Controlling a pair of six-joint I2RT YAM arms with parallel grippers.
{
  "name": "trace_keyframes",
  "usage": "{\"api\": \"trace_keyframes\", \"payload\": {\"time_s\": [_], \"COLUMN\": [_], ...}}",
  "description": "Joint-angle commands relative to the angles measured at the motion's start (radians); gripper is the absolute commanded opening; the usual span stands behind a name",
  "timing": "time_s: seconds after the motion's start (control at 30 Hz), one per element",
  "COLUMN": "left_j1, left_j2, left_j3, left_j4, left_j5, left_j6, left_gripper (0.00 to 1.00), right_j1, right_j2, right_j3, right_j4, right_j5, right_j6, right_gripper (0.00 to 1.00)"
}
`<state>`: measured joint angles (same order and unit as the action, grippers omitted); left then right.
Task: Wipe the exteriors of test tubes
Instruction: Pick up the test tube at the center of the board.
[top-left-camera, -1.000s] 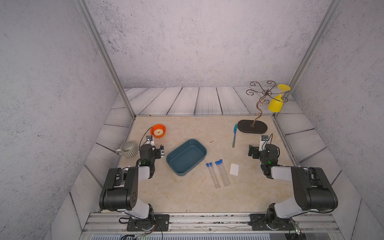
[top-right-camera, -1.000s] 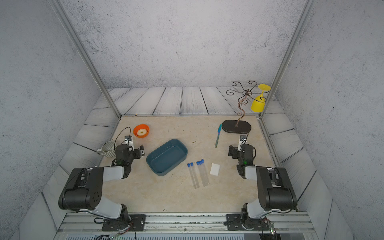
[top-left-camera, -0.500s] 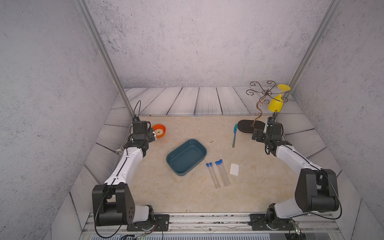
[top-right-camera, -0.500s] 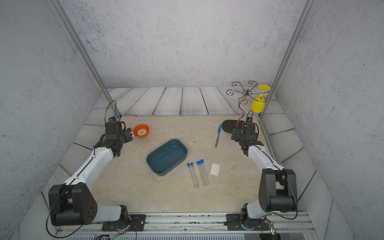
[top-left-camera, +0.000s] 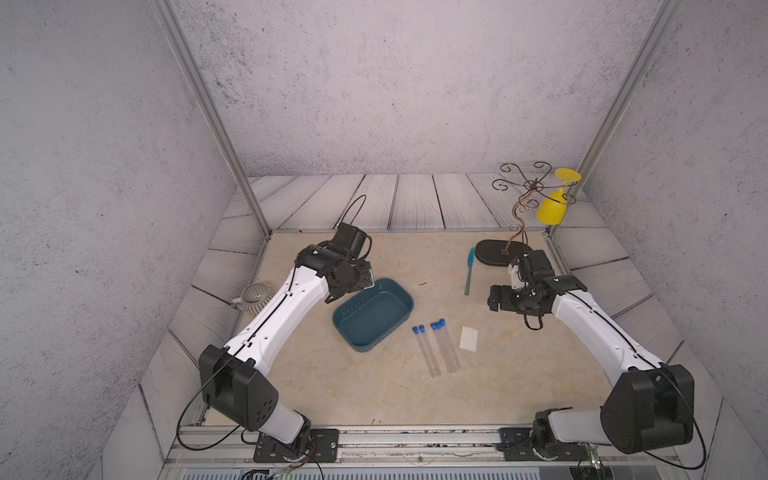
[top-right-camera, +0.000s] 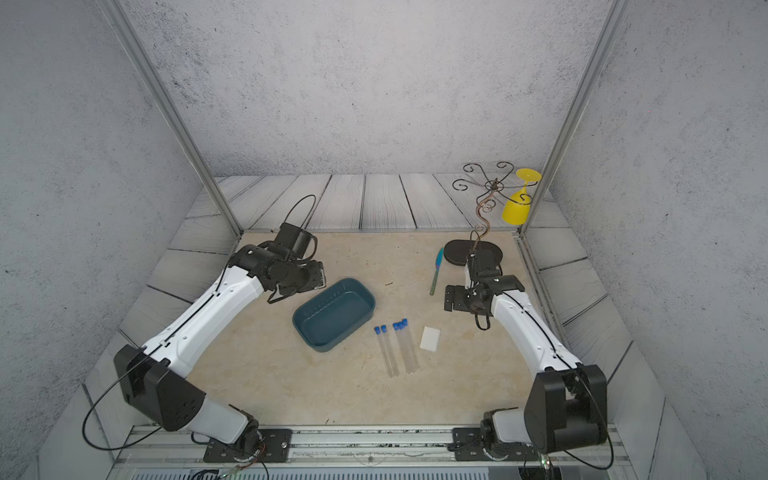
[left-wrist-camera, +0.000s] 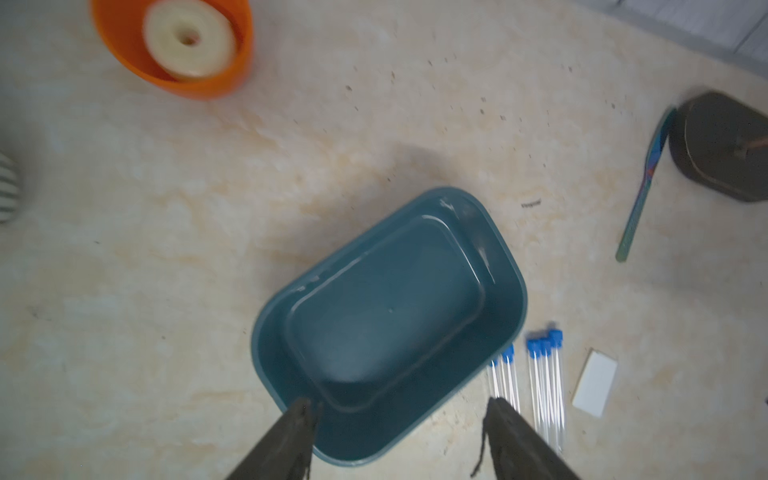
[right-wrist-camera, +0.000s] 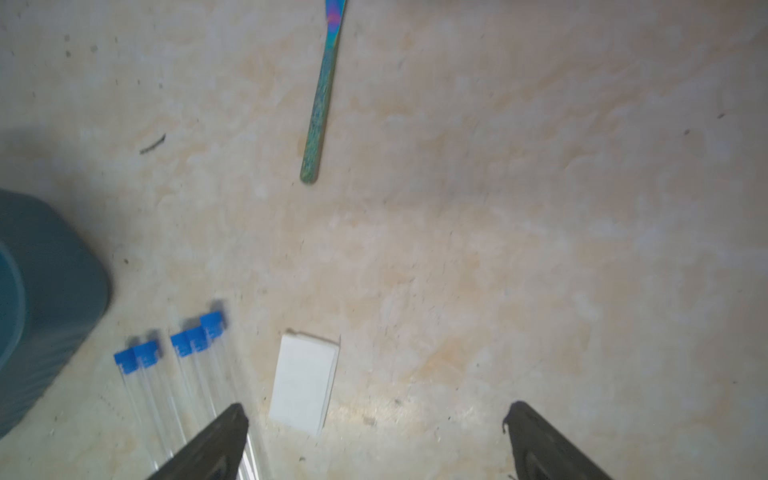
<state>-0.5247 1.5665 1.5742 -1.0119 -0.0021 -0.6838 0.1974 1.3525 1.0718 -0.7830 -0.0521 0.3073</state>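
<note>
Several clear test tubes (top-left-camera: 436, 349) (top-right-camera: 397, 349) with blue caps lie side by side on the beige table, to the right of the tub. A small folded white wipe (top-left-camera: 468, 338) (right-wrist-camera: 303, 382) lies just right of them. My left gripper (top-left-camera: 362, 277) (left-wrist-camera: 399, 405) hovers over the tub's back-left rim, open and empty. In its wrist view the tubes (left-wrist-camera: 540, 382) lie beside one finger. My right gripper (top-left-camera: 496, 297) (right-wrist-camera: 376, 409) hangs open and empty behind and right of the wipe. Its wrist view shows the tubes (right-wrist-camera: 183, 382) next to one finger.
A teal tub (top-left-camera: 374, 316) stands mid-table. A teal-handled knife (top-left-camera: 469, 272) lies at the back right beside a wire stand's dark base (top-left-camera: 498, 253) holding a yellow glass (top-left-camera: 550, 210). An orange bowl (left-wrist-camera: 174, 50) and striped mug (top-left-camera: 253, 297) sit at the left.
Both arms have unfolded from near the front rail, swung out to the back and come in over the table. The left jaws have narrowed somewhat.
</note>
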Motion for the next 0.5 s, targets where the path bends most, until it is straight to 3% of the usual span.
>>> {"api": "trace_keyframes", "payload": {"time_s": [0.0,0.2,0.47], "left_j1": [-0.089,-0.272,-0.393], "left_j2": [0.065,0.154,0.251], "left_j3": [0.073,0.08,0.067], "left_j4": [-0.166,-0.091,0.042], "left_j5": [0.105,0.167,0.197], "left_j6": [-0.101,-0.189,-0.26], "left_gripper": [0.61,0.6,0.61], "right_j1": [0.058,0.126,0.213], "right_j2": [-0.032,-0.02,-0.032], "right_j3": [-0.05,-0.123,-0.192], "right_j4": [-0.103,-0.055,0.014], "right_j5": [-0.034,-0.059,-0.06], "right_j6": [0.04,0.09,0.14], "right_gripper": [0.95,0.89,0.86]}}
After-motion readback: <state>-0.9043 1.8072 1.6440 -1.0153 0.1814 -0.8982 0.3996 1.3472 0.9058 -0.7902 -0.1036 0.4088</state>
